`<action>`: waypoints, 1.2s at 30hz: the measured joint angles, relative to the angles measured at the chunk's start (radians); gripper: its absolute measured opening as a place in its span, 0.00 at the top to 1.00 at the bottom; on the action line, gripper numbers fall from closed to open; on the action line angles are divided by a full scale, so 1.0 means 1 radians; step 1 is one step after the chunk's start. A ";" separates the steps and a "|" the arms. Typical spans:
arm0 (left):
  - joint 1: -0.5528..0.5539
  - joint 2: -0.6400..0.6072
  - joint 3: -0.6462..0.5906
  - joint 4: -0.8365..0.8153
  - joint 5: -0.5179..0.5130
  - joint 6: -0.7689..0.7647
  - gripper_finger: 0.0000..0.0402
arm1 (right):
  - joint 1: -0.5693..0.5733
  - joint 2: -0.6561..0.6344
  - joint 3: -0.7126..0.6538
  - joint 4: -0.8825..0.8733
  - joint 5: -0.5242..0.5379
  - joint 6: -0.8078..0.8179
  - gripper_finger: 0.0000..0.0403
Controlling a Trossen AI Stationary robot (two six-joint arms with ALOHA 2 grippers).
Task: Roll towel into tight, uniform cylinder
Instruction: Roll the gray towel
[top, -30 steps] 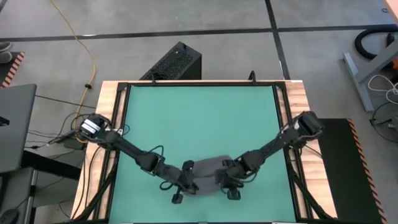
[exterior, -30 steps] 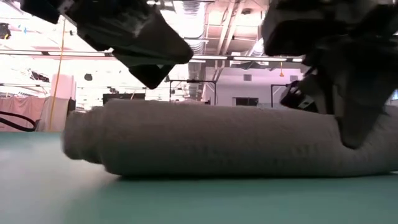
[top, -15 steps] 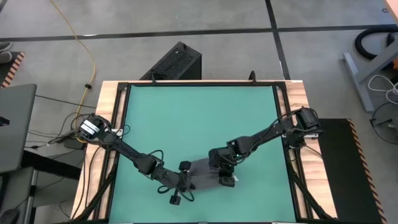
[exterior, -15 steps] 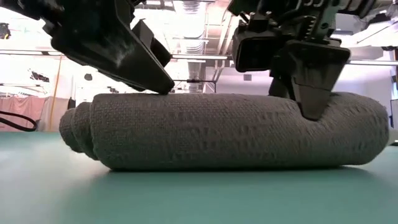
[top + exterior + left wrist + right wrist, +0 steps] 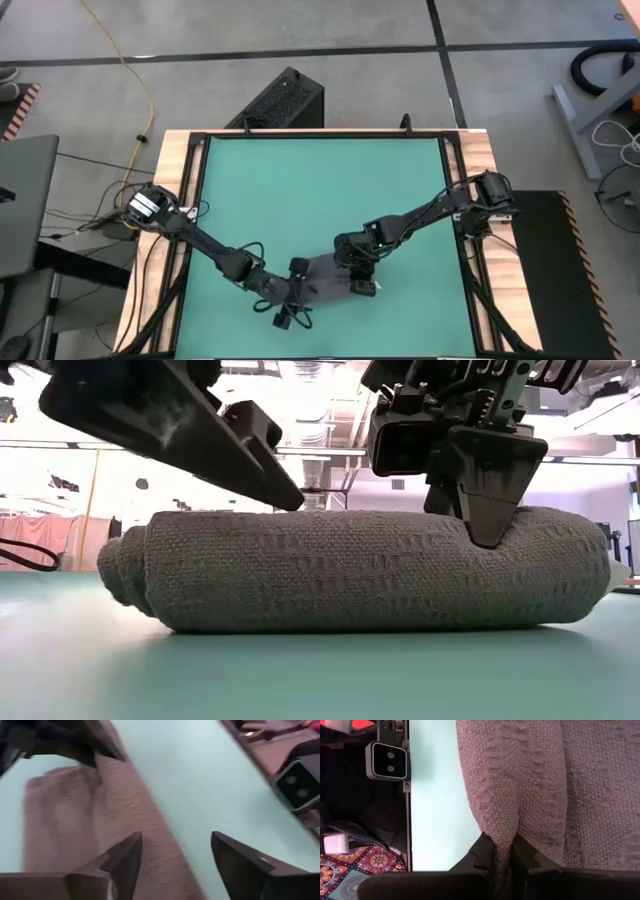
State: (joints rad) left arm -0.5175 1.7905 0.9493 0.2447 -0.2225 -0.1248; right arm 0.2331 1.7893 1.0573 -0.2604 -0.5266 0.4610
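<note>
Near table edge: towel (image 5: pixel 370 570) lies rolled on the green mat (image 5: pixel 320 190), a thick grey cylinder. Left gripper (image 5: pixel 175 865) at its left end, fingers spread apart, holding nothing. Right gripper (image 5: pixel 504 852) at its right part, pinched on a towel fold.

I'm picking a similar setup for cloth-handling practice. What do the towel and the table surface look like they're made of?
The towel: a soft woven cloth, likely cotton, matte grey, with a raised waffle-like texture clear in the low and right wrist views. The table surface: a smooth, flat teal-green mat, matte to faintly sheeny, probably rubber or vinyl, though the look leaves that open. It sits inside a wood-grain border.
</note>
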 joint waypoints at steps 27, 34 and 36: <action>0.069 0.123 0.111 -0.249 0.103 -0.244 0.77 | 0.017 -0.002 0.002 -0.057 0.109 0.070 0.88; 0.169 0.123 0.079 -0.233 0.412 -0.315 0.93 | 0.080 -0.004 0.003 -0.067 0.269 0.065 0.86; 0.185 0.122 0.046 -0.187 0.453 -0.340 0.92 | 0.093 -0.004 0.003 -0.065 0.305 0.065 0.83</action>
State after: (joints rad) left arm -0.3326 1.9125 0.9957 0.0579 0.2302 -0.4646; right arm 0.3257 1.7855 1.0603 -0.3256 -0.2212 0.5259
